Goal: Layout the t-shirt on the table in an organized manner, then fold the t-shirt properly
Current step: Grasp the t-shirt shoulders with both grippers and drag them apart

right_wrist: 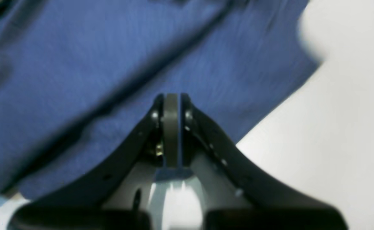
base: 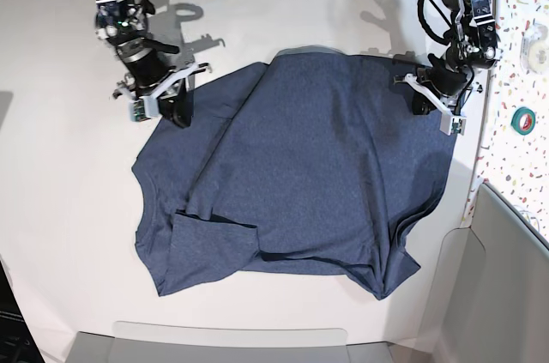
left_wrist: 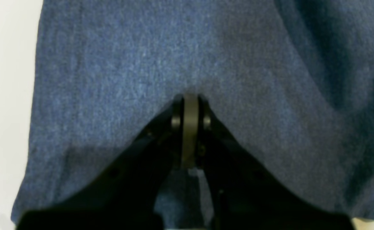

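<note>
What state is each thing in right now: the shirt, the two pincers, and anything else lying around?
t-shirt: spread on the table, plain side up, still wrinkled, one sleeve folded over, not yet folded.
left pincer: shut, pinching the shirt's cloth.
right pincer: shut, pinching the shirt's cloth near its edge.
table: white, carrying the shirt.
roll of green tape: lying flat on the speckled side surface.

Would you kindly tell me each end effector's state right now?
Left end effector: shut on the t-shirt.
Right end effector: shut on the t-shirt.
</note>
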Controlling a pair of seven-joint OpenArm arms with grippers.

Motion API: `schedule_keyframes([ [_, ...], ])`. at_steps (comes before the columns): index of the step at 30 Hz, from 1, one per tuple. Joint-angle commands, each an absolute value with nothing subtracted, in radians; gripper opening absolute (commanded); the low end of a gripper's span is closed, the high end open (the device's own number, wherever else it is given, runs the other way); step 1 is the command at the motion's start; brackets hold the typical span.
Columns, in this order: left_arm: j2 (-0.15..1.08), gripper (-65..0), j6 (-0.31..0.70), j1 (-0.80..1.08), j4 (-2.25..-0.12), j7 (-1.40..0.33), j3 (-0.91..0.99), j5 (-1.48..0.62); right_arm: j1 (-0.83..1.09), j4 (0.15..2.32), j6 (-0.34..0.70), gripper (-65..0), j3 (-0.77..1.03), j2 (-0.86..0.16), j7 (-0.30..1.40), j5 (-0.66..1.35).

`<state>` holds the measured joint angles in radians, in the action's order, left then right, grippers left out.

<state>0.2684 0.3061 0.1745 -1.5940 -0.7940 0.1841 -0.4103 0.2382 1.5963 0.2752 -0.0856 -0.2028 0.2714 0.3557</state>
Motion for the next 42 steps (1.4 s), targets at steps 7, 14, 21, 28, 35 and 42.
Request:
schedule_keyframes([
  [7,0.274,-64.7,0.309,0.177,-1.6,-0.839,0.186,-0.401,0.217,1.466,0.278,-64.8,-0.093,-0.245,0.248,0.364],
  [14,0.275,-64.7,0.309,0.179,-1.633,-0.851,0.186,-0.4,0.302,1.469,0.232,-64.8,-0.031,-0.398,0.249,0.369],
  [21,0.274,-64.8,0.308,0.177,-1.639,-0.938,0.188,-0.4,0.404,1.506,0.231,-64.8,0.042,-0.516,0.248,0.369],
  [28,0.271,-64.8,0.308,0.219,-1.65,-0.937,0.188,-0.4,0.506,1.538,0.231,-64.8,0.124,-0.573,0.243,0.367],
  [35,0.268,-64.8,0.308,0.308,-1.793,-0.935,0.188,-0.4,0.591,1.566,0.231,-64.8,0.197,-0.575,0.242,0.366],
  [42,0.225,-64.8,0.308,0.38,-1.891,-0.935,0.189,-0.4,0.69,1.606,0.231,-64.8,0.271,-0.567,0.24,0.366],
])
